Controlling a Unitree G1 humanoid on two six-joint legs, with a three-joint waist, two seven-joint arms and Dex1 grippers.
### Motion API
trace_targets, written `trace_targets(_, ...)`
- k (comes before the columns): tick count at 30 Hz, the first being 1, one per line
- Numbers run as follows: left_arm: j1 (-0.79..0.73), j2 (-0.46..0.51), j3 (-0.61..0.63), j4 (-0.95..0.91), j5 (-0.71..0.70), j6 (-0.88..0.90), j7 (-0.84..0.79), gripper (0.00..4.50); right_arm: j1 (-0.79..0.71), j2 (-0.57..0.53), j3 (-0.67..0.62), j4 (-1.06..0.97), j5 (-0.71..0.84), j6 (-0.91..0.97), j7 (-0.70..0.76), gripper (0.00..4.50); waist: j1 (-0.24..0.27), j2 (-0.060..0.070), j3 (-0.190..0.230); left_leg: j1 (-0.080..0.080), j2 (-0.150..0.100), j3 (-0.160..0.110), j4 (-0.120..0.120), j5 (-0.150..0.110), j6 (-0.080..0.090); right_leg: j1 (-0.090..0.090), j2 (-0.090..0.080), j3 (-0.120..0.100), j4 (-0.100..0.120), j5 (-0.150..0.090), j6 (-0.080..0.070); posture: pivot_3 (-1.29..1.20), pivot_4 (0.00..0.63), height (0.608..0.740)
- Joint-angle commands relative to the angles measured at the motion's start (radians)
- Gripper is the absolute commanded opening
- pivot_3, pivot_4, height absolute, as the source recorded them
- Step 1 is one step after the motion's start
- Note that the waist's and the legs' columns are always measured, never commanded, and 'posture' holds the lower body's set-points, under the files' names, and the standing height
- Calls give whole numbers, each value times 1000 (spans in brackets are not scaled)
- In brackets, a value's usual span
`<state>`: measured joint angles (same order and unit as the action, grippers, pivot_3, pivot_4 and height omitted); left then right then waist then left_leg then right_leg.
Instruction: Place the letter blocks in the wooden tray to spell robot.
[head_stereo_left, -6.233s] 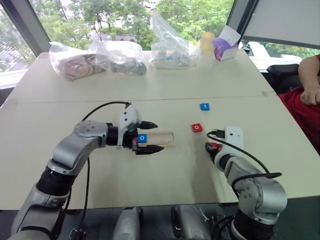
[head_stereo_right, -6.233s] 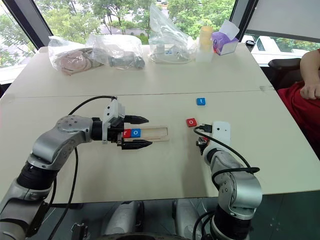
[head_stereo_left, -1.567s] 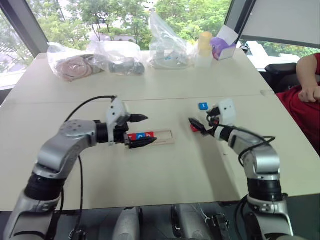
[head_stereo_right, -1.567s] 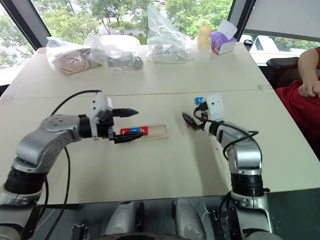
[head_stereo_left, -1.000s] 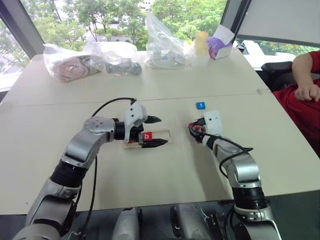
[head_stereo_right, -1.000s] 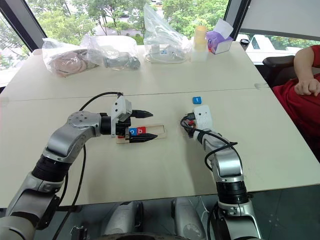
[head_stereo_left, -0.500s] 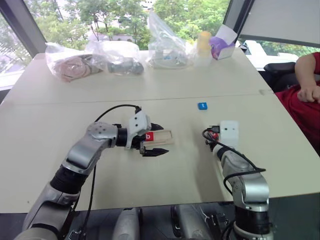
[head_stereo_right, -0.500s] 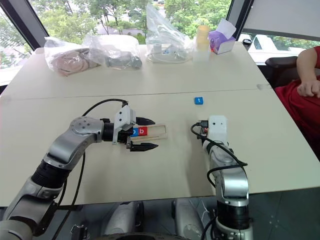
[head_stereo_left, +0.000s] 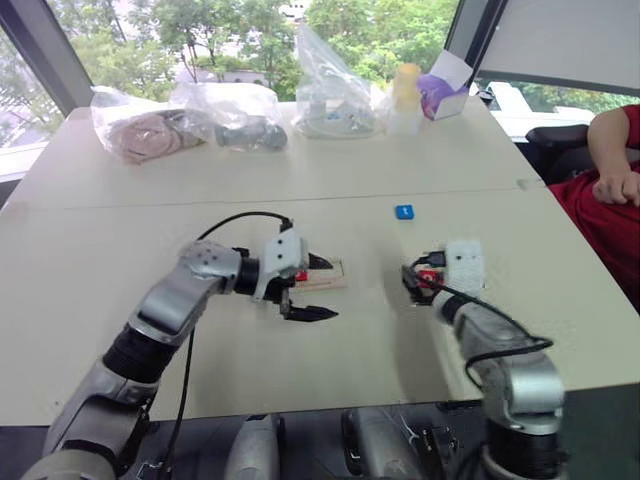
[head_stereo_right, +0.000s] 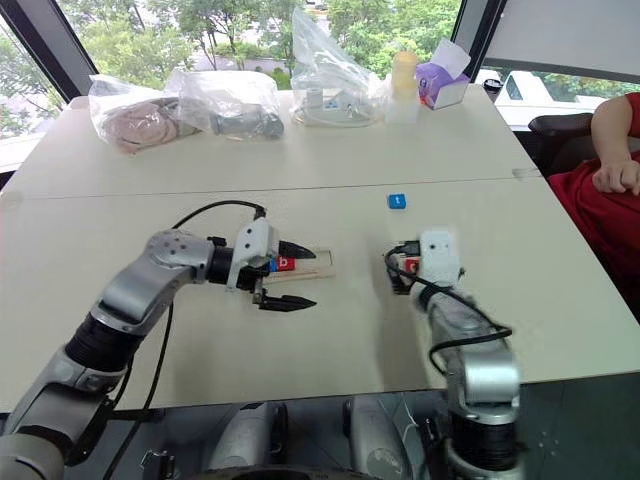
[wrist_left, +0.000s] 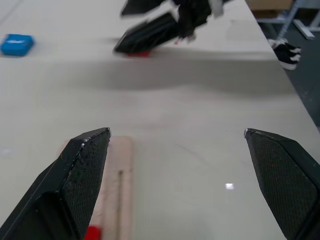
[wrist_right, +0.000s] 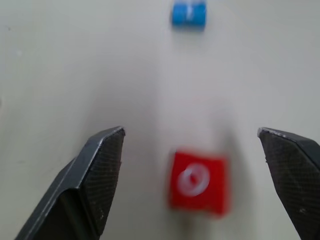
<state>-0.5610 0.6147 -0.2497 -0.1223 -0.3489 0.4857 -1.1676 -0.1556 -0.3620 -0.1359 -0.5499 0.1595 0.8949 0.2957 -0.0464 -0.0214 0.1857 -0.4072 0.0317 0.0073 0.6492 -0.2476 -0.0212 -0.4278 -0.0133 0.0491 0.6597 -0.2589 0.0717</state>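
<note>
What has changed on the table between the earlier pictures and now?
The right gripper carried the red o block nearer, then opened; the block now lies on the table between its open fingers. The blue t block stayed far back. The left gripper stays open at the wooden tray.

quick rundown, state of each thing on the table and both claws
left claw: open, over the tray's end, holding nothing
right claw: open, empty, red o block between its fingers
red o block: flat on the table, not gripped
blue t block: loose on the table, outside the tray
wooden tray: partly filled, red b block visible inside, right end empty
</note>
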Motion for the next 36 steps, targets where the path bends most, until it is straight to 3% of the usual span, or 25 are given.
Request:
trace_targets(1,1,101,62,-47,-73,52,-106,4500,-7,-226,-53,90,157,-191,427,4482,-1,0,0,0,0,0,-1,0,0,0,0,0,0,0,0,0,150,740)
trace_targets(5,8,200,96,-67,-115,71,-182,4500,-58,-418,-17,366,159,-442,711,4482,2,0,1,1,1,0,-2,-1,1,0,2,0,-1,0,0,0,150,740)
trace_targets(7,3,226,119,-78,-139,88,-196,4500,-91,-456,19,485,140,-537,794,4482,3,-1,1,1,1,0,-1,-1,1,1,2,-1,-1,0,0,0,150,740)
trace_targets(14,41,277,224,-163,-214,201,-120,4500,-306,-433,186,972,8,-861,975,4482,1,-2,3,1,1,3,0,-1,1,1,1,1,-1,0,0,0,150,740)
trace_targets(22,104,332,278,-215,-233,239,-77,4500,-410,-408,238,1222,-61,-1056,1028,4482,2,-2,3,1,1,3,1,-1,1,1,1,1,0,0,0,0,150,740)
trace_targets(29,131,348,288,-220,-239,239,-59,4500,-438,-405,260,1285,-77,-1091,1074,1168,2,-2,3,3,1,3,2,-1,1,3,0,1,0,0,-1,0,150,740)
trace_targets(34,157,358,293,-192,-219,219,-44,4500,-477,-361,246,1136,-22,-924,1051,1161,-1,-2,3,5,1,4,2,-1,1,4,0,2,1,0,-1,0,150,740)
trace_targets(36,177,375,332,-172,-233,231,-43,4500,-493,-310,258,983,35,-792,1058,1161,-6,-2,3,5,1,6,2,-1,1,3,0,3,3,0,0,0,150,740)
